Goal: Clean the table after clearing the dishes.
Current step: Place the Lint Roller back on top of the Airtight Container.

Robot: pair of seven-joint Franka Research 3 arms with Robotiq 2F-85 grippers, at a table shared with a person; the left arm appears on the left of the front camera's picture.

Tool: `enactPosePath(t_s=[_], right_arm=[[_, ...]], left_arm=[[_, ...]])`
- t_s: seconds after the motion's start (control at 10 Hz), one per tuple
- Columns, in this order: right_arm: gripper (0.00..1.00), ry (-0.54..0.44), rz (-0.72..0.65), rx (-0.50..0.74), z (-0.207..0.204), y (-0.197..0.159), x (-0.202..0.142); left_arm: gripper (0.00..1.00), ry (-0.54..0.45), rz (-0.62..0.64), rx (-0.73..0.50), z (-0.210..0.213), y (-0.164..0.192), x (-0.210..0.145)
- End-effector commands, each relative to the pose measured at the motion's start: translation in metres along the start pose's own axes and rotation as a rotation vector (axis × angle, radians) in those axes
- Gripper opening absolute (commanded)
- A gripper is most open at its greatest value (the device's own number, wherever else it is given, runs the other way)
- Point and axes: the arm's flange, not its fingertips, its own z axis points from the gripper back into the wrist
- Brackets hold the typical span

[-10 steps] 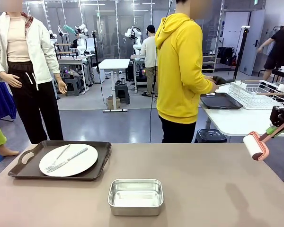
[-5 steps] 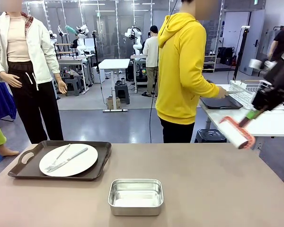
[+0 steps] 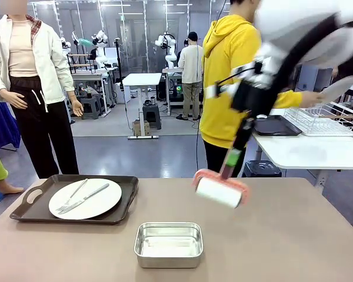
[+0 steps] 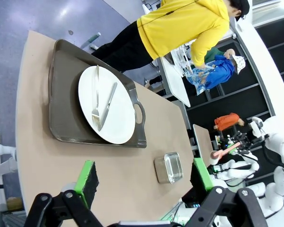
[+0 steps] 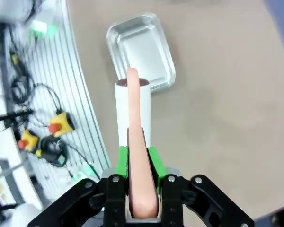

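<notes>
Cleaning step, it seems: right gripper [image 3: 233,157] clamped on the lint roller [image 3: 219,191] above the table [image 3: 294,235], left gripper [image 4: 143,177] gaping empty; next, lower and roll.

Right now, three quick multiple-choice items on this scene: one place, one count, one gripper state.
1. Where is the steel pan?
A) on the bare table, on the robot's side of the tray
B) inside the tray
C) on the floor

2. How many pieces of cutlery lie on the white plate?
A) one
B) two
C) four

3. The right gripper is:
A) open and empty
B) shut on the plate
C) shut on the handle of the lint roller

Answers:
1 A: it stands on the table top, apart from the tray.
2 B: one fork and one knife.
3 C: the green pads clamp the pink handle.
</notes>
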Motion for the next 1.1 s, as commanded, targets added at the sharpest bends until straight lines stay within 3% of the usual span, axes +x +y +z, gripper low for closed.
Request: enactPosePath(t_s=[0.0, 0.2, 0.4, 0.5, 0.6, 1.0], right_arm=[[0.22, 0.143, 0.184, -0.042, -0.017, -0.011, 0.037], [0.22, 0.217, 0.29, -0.028, -0.057, -0.006, 0.074], [0.22, 0.21, 0.411, -0.079, -0.083, 0.006, 0.105], [0.22, 0.201, 0.389, -0.13, -0.084, 0.006, 0.106], [0.22, 0.227, 0.341, -0.039, -0.084, 0.004, 0.096], [0.22, 0.227, 0.341, -0.039, -0.084, 0.004, 0.096]], left_arm=[[1.0, -0.002, -0.008, -0.012, 0.003, -0.002, 0.0], [1.0, -0.002, -0.008, -0.012, 0.003, -0.002, 0.0], [1.0, -0.002, -0.008, -0.012, 0.003, -0.002, 0.0], [1.0, -0.002, -0.008, -0.012, 0.003, -0.002, 0.0], [1.0, -0.002, -0.008, -0.012, 0.003, -0.002, 0.0], [1.0, -0.002, -0.008, -0.012, 0.003, -0.002, 0.0]])
